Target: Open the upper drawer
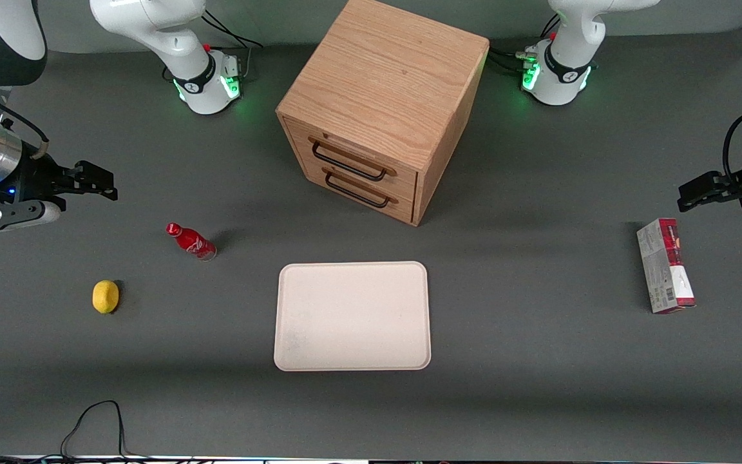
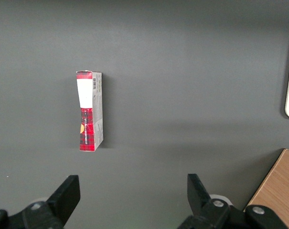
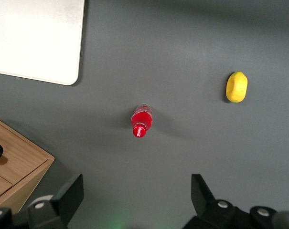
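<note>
Oak-fronted and shut flush, sitting topmost in the wooden cabinet [image 1: 380,109]: upper drawer [image 1: 353,156], with its black wire handle [image 1: 348,160] just above the lower drawer [image 1: 359,188]. Hovering well apart from it toward the working arm's end, above the table [image 1: 538,361]: gripper [image 1: 91,182], fingers spread. Lying nearer the camera: red bottle [image 1: 190,240], lemon [image 1: 105,296], white tray [image 1: 352,316].

Showing from the wrist: open fingers [image 3: 70,195] (nothing between them), bottle standing below, cabinet corner [image 3: 20,164] with only a sliver of handle, probably the upper one.

Likely sliding stiffly yet lightly; hooking the rigid bar at mid-span.

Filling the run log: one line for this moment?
upper drawer: shut | pincer: open, empty, toward working arm's end, apart from cabinet | red bottle: upright
</note>
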